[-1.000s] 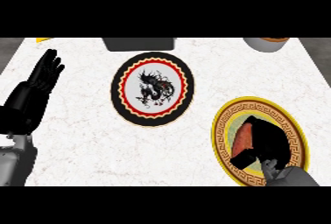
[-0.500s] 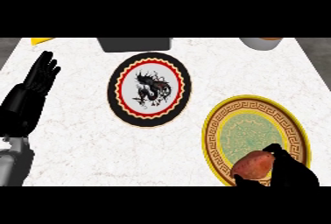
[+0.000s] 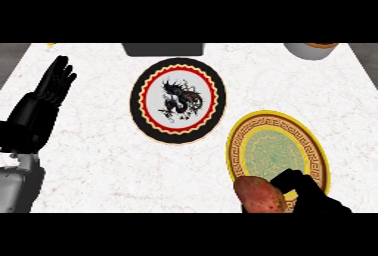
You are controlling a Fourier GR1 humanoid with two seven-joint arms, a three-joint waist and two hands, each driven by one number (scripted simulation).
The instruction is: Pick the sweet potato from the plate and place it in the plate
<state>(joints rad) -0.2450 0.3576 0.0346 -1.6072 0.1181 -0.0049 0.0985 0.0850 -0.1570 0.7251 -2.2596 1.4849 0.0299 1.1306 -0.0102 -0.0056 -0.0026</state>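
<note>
Right robot hand (image 3: 308,194) clasps the sweet potato (image 3: 260,196) over near rim of yellow plate (image 3: 233,145); left robot hand (image 3: 49,95) rests open at left edge of surface (image 3: 96,165).

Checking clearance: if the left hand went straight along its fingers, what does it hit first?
Looks free: the open left hand points across white marble counter toward its far edge; depth unclear.

On the white marbled counter (image 3: 96,150) a black dragon plate (image 3: 177,100) and a yellow plate (image 3: 275,150) are laid side by side.
</note>
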